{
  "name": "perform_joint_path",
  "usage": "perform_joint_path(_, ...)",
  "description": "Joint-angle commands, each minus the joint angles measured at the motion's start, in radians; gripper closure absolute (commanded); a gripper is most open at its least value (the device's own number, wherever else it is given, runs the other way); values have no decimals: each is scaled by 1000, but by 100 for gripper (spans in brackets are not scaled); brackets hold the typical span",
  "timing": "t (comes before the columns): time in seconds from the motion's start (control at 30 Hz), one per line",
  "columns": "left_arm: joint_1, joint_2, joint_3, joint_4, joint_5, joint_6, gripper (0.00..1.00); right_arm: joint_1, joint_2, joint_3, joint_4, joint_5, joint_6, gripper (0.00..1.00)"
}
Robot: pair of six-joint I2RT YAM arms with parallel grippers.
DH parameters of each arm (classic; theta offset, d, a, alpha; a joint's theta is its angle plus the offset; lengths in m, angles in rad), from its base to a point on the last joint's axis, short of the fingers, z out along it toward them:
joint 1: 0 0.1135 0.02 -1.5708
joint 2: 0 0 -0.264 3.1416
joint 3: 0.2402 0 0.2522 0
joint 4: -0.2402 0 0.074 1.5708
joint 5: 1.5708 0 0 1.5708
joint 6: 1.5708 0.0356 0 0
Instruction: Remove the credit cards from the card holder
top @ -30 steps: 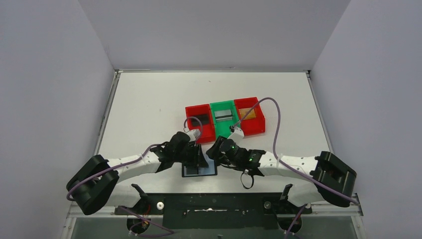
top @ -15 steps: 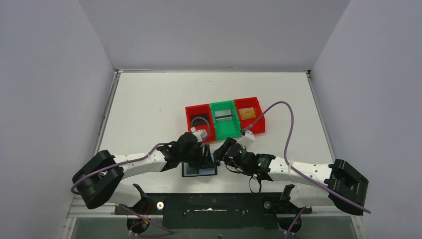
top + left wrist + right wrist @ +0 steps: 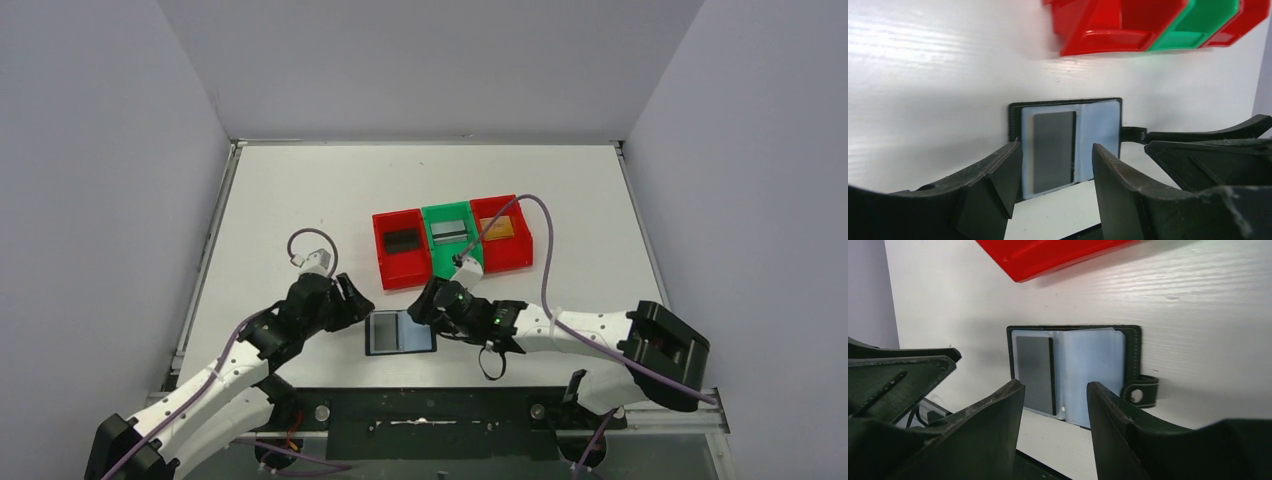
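The card holder (image 3: 400,333) lies open and flat near the table's front edge, its bluish-grey pockets facing up. A dark grey card (image 3: 1054,150) sits in its left pocket and also shows in the right wrist view (image 3: 1035,372). The side tab (image 3: 1140,390) sticks out to the right. A black card (image 3: 402,240), a silver-grey card (image 3: 450,230) and a gold card (image 3: 500,227) lie in the bins. My left gripper (image 3: 348,300) is open and empty, just left of the holder. My right gripper (image 3: 424,303) is open and empty at the holder's far right corner.
A row of red (image 3: 385,262), green (image 3: 441,262) and red (image 3: 520,250) bins stands just behind the holder. The table's front edge (image 3: 400,375) is close below the holder. The left gripper (image 3: 1055,157) and the right gripper (image 3: 1054,390) each look at the holder between their own fingers.
My left gripper has drawn back to the left, off the card holder, which now lies uncovered. My right gripper has shifted a little to the left, near the holder's corner.
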Motion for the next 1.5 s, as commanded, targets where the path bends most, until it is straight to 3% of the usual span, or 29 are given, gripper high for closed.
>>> perform_joint_path(0.0,38,-104,-61,-50,11,-55,47,12,102,97,96,-97,-63,52)
perform_joint_path(0.33,45,-50,-80,11,144,-31,54,11,267,173,139,-220,-72,60)
perform_joint_path(0.77,41,140,-31,130,266,42,63,-32,337,69,232,-290,-5,69)
perform_joint_path(1.17,13,320,-11,116,247,87,74,-39,320,68,213,-275,-10,76)
perform_joint_path(1.47,0,290,-54,126,219,62,77,-24,269,135,124,-229,-84,71)
